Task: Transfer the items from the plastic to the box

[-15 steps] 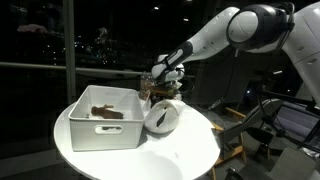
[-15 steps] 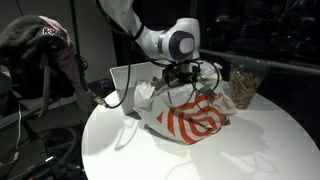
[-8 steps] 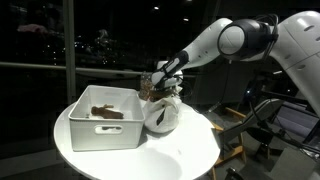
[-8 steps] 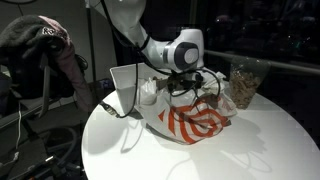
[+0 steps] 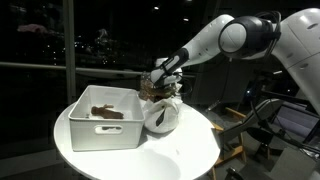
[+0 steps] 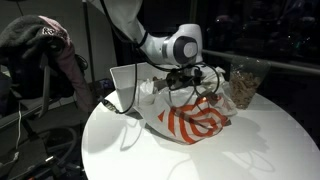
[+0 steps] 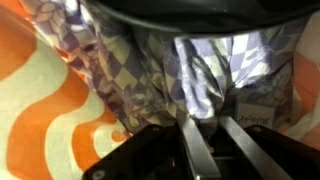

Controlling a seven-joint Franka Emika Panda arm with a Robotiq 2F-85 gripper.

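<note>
A white plastic bag with orange stripes (image 5: 162, 116) (image 6: 196, 122) lies on the round white table, next to the white box (image 5: 100, 131) (image 6: 124, 80). A brown item (image 5: 105, 112) lies in the box. My gripper (image 5: 158, 88) (image 6: 178, 84) reaches down into the bag's open top. In the wrist view the gripper (image 7: 212, 124) has its fingers drawn close together on a shiny crinkled packet (image 7: 200, 72) with a pale purple pattern. The bag's orange and cream skin (image 7: 40, 110) fills the left of that view. The rest of the bag's contents is hidden.
A clear jar with brown contents (image 6: 243, 84) stands behind the bag. A dark cable (image 6: 112, 106) runs over the table by the box. Clothes hang on a chair (image 6: 40, 45) beyond the table edge, and another chair (image 5: 282, 120) stands beside the robot.
The gripper has sunk a little deeper into the bag's mouth and its jaws have narrowed from wide open onto the shiny packet. Bag and box have not moved.
</note>
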